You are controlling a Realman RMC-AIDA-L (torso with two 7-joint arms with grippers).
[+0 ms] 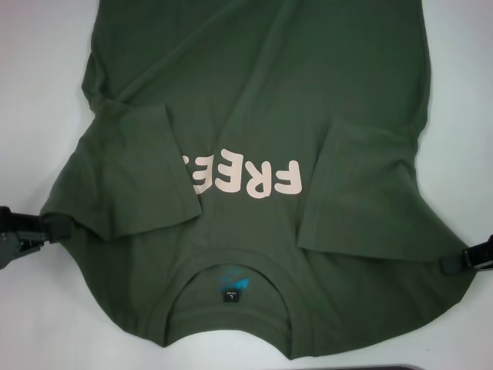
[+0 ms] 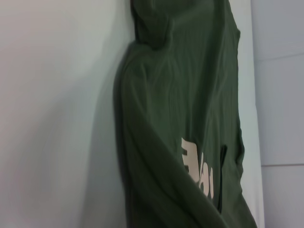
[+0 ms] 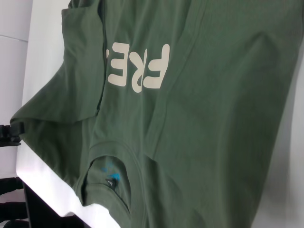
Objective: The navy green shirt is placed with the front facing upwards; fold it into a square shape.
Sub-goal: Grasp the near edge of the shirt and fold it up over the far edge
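Observation:
The navy green shirt lies front up on the white table, with its collar and neck label nearest me. Both short sleeves are folded in over the chest, and the left one covers part of the cream "FREE" lettering. My left gripper is at the shirt's left shoulder edge, shut on the cloth. My right gripper is at the right shoulder edge, also shut on the cloth. The shirt also shows in the left wrist view and the right wrist view, where the left gripper shows farther off.
The white table shows bare on both sides of the shirt. Its front edge lies just below the collar, with a dark strip beyond it. The shirt's hem runs out of view at the far side.

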